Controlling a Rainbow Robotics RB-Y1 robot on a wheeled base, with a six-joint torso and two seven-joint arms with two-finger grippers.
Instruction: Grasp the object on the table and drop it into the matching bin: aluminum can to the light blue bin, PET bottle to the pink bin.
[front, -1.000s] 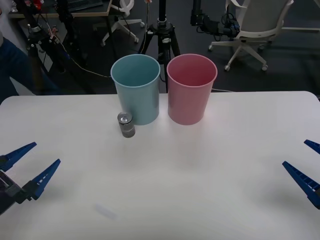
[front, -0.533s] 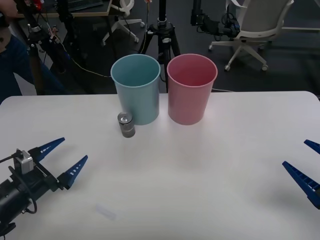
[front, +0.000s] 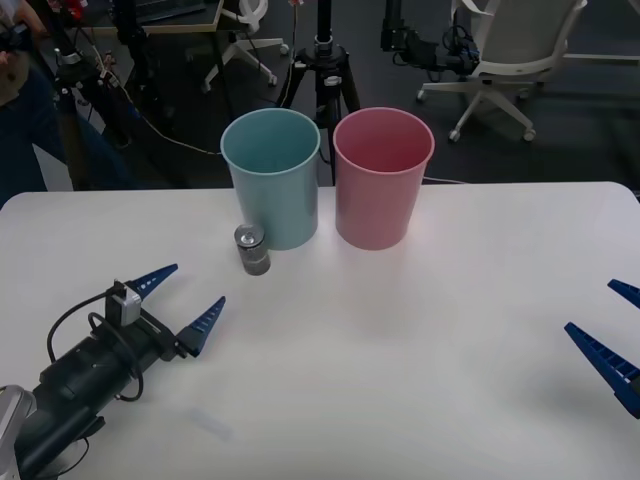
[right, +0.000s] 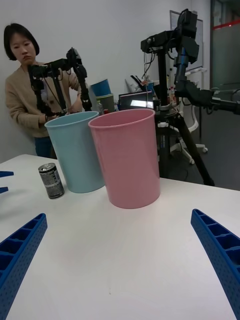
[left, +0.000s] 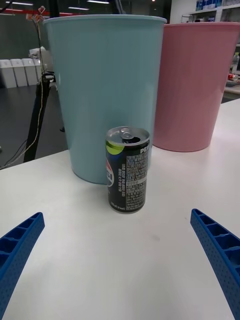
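Observation:
A small dark aluminum can (front: 252, 249) (left: 127, 170) (right: 51, 181) with a silver lid stands upright on the white table (front: 420, 330), just in front of the light blue bin (front: 272, 176) (left: 104, 90) (right: 75, 150). The pink bin (front: 383, 175) (right: 127, 155) (left: 192, 82) stands beside it on the right. My left gripper (front: 182, 298) is open, low over the table, a short way in front and left of the can, which sits centred between its fingers in the left wrist view. My right gripper (front: 614, 337) waits open at the table's right edge.
Behind the table are tripods (front: 325, 60), cables and an office chair (front: 510, 50). A person (right: 27, 95) stands beyond the far left corner, touching nothing on the table. Wide bare tabletop lies in the middle and front.
My left arm has reached forward and rightward from the table's left edge toward the can, fingers still open. Right arm, can and bins are unmoved.

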